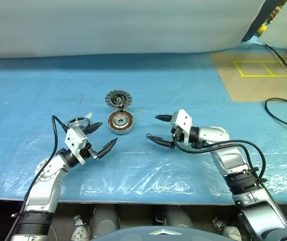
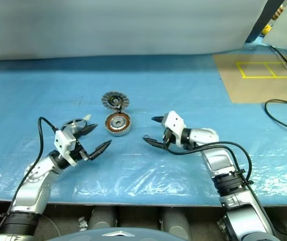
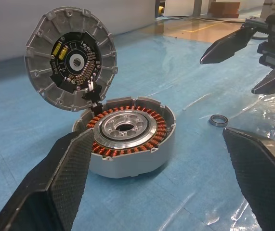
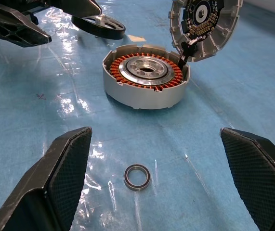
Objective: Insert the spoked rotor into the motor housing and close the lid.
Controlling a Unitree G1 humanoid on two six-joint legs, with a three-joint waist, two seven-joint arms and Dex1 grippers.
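I've got the motor housing (image 1: 120, 122) sitting mid-desk on the blue plastic sheet (image 1: 148, 80), upright, copper windings & silver hub showing. Its lid (image 1: 116, 99) stands open, tipped up off the housing's far rim on a hinge, inner face w/ circuit board and dark centre toward me.

Spoked rotor (image 4: 98, 26) lies flat on the sheet just beside the housing on my left side, not touching it. In the head views it's partly hidden behind the left gripper (image 1: 104, 137). That gripper hangs over the sheet w/ fingers spread wide, nothing in them, aimed across toward the housing; upper fingertip sits over the rotor, can't tell if it touches.

Right gripper (image 1: 156, 128) is on the other side of the housing, near but apart from it, fingers also wide open & empty, pointing in at the housing. A small dark bearing ring (image 4: 137, 176) lies flat on the sheet btwn its two fingers, closer to me than the housing, untouched.

Far right: brown board w/ yellow tape lines (image 1: 256, 73) and a black cable (image 1: 284, 108), well apart from the work.
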